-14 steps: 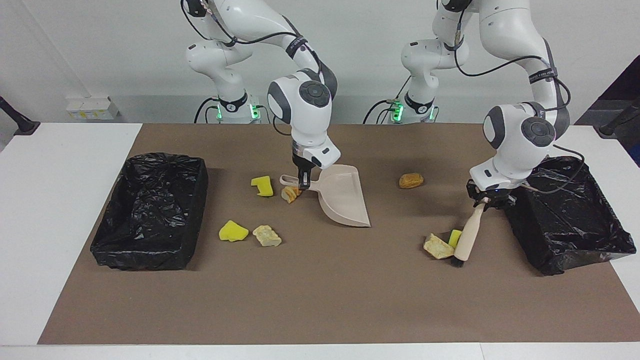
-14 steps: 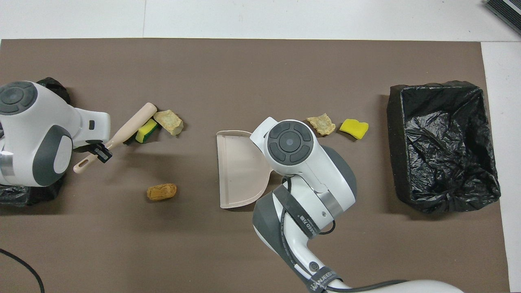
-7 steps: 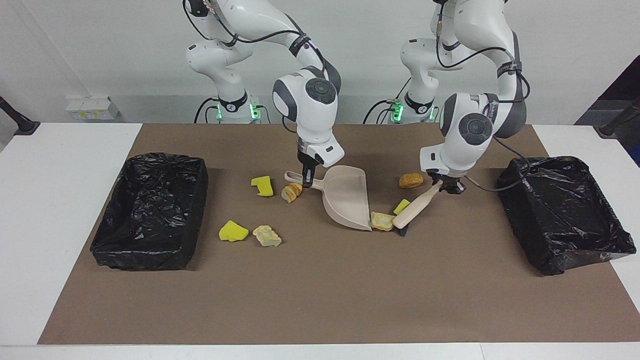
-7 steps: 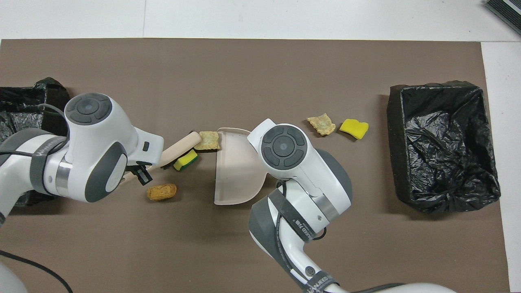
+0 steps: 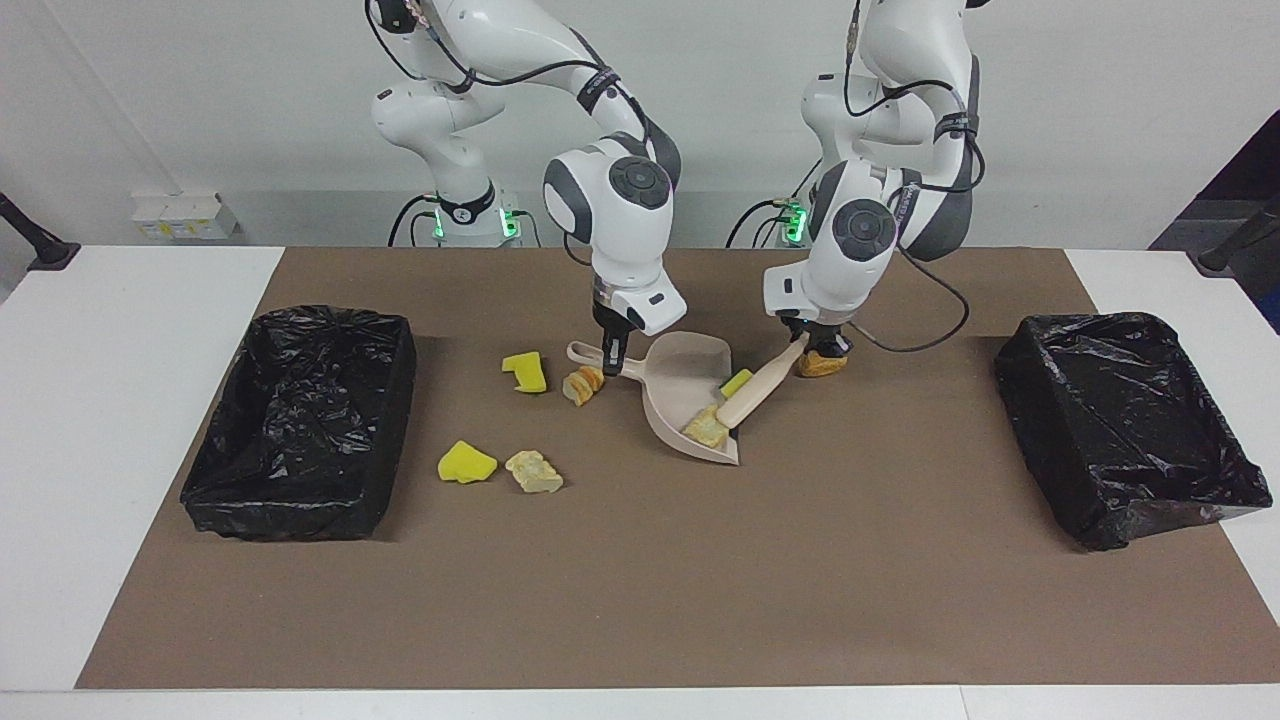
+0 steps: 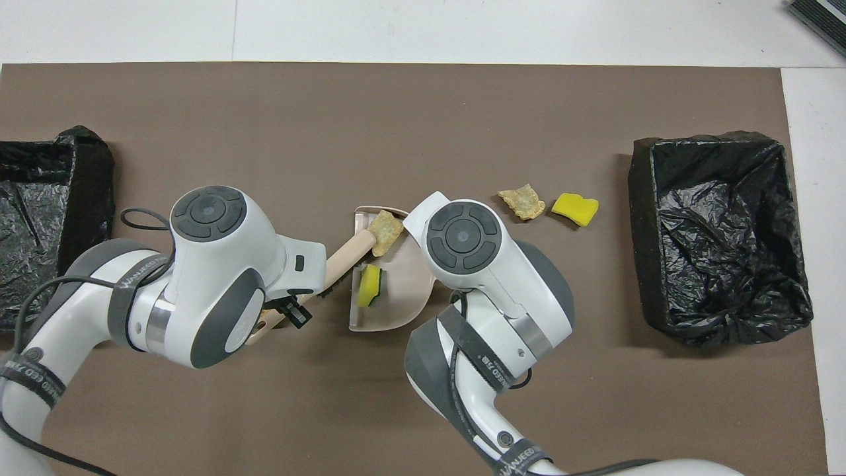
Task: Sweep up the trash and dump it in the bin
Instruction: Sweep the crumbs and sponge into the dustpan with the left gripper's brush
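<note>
My right gripper [image 5: 610,360] is shut on the handle of the beige dustpan [image 5: 680,375], which rests on the mat. My left gripper [image 5: 805,345] is shut on the beige brush [image 5: 760,385], whose bristle end lies in the pan's mouth. A pale beige lump [image 5: 706,428] and a yellow sponge chunk [image 5: 737,382] sit in the pan; they also show in the overhead view [image 6: 385,231] [image 6: 370,285]. A golden-brown piece [image 5: 826,366] lies just under the left gripper. Another brown piece [image 5: 582,384] lies beside the pan's handle. Two yellow chunks [image 5: 525,371] [image 5: 465,463] and a beige lump [image 5: 533,471] lie toward the right arm's end.
A black-lined bin [image 5: 290,500] stands at the right arm's end of the brown mat, and a second black-lined bin [image 5: 1130,500] at the left arm's end. Both arms crowd the middle of the mat over the dustpan [image 6: 403,297].
My left arm has swept the brush from beside its bin toward the dustpan, pushing the beige lump and yellow sponge chunk into the pan. The dustpan turned slightly.
</note>
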Controlling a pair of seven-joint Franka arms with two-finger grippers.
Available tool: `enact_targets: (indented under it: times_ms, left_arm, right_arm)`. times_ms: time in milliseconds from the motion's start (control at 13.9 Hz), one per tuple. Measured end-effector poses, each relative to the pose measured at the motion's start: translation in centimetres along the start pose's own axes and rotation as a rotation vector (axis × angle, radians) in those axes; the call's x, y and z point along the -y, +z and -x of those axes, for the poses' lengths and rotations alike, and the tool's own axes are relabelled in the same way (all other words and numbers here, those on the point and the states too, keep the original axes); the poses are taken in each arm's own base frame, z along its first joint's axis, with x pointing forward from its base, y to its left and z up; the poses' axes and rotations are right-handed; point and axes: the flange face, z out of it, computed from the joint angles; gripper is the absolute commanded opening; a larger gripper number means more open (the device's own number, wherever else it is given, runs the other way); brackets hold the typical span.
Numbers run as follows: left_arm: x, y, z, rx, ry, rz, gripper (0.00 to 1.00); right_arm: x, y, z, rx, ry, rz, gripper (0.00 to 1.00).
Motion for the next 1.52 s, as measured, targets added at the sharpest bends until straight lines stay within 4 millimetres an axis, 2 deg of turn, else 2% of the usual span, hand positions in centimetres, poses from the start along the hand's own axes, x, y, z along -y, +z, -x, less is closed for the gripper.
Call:
enact_targets:
  times_ms: [217,433,794,1011,1300,1372,1516]
  left_arm:
    - [0.7,-2.3,1.6,-0.023,-0.221,0.001,0.0]
    - [0.8,-3.6,3.0,-0.011,-0.489,0.009,0.0]
    - [2.7,-2.8,6.0,0.101,-1.038,0.025,0.0]
    - [2.6,-1.4,7.7,0.138,-1.319,0.009,0.0]
    - [0.1,2.9,10.7,0.099,-1.362,-0.003,0.0]
    - [-1.3,4.0,10.8,0.073,-1.325,-0.01,0.0]
    - [-3.0,4.9,10.4,0.043,-1.236,-0.017,0.0]
  right_arm:
    - [-0.1,-0.1,0.0,-0.004,-0.021,0.004,0.0]
    - [-0.4,0.0,0.3,-0.006,-0.096,0.007,0.0]
    - [-1.1,-0.4,0.4,-0.038,-0.128,0.044,0.0]
    - [-0.6,-0.8,-0.8,-0.096,-0.12,0.047,0.0]
    - [-0.3,-1.0,-1.4,-0.111,-0.128,0.052,0.0]
    - [-0.3,-0.9,-1.4,-0.11,-0.136,0.052,0.0]
    - [-0.3,-0.8,-1.4,-0.11,-0.147,0.051,0.0]
